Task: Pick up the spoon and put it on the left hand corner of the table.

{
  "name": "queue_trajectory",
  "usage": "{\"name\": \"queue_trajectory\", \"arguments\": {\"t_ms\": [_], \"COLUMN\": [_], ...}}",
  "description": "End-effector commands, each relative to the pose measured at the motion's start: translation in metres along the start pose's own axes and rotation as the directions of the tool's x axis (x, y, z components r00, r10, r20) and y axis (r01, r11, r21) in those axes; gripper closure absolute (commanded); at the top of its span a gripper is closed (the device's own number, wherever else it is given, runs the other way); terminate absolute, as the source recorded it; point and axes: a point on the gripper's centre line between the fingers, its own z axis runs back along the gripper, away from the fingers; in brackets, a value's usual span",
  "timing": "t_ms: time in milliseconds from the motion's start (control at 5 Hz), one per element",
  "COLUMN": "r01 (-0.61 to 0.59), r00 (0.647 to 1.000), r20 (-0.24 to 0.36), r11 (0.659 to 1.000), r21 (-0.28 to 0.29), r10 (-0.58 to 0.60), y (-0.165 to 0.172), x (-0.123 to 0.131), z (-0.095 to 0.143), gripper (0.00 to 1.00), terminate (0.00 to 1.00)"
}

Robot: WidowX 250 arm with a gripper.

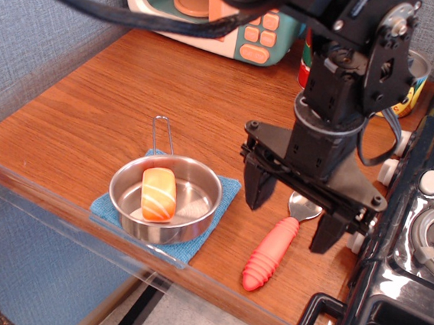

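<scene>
Gripper (292, 212) hovering over spoon (277, 245).
We are straddling its bowl, jaws spread; handle runs toward the front edge.

Table (91, 112): reddish-brown wood grain, smooth, soft sheen; front edge clear glossy plastic. Spoon (274, 249): ribbed red plastic handle, matt; bowl shiny silver, mostly visible. Gripper (293, 213): black plastic and metal, semi-matt, visible screws. Pan (166, 197): polished steel, mirror-like inside, thin wire handle. Cloth (210, 235) under pan: blue woven fabric, matt. Toy salmon piece (158, 194): smooth orange and white plastic. Stove (414, 266): glossy black plastic, pale grey knobs. Microwave (216, 16): glossy teal and white plastic.
</scene>
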Motion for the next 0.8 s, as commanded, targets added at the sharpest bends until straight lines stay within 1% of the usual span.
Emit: {"name": "queue_trajectory", "arguments": {"t_ms": [0, 200, 600], "r01": [-0.137, -0.139, -0.135], "r00": [0.990, 0.989, 0.989], "r20": [-0.022, -0.041, -0.055], "r11": [0.991, 0.990, 0.991], "r21": [-0.001, 0.009, 0.004], "r10": [0.137, 0.139, 0.135], "y": [0.018, 0.020, 0.014], "x": [0.011, 0.013, 0.017], "z": [-0.014, -0.024, -0.041], "gripper": [0.00, 0.00, 0.00], "terminate": [0.00, 0.00, 0.00]}}
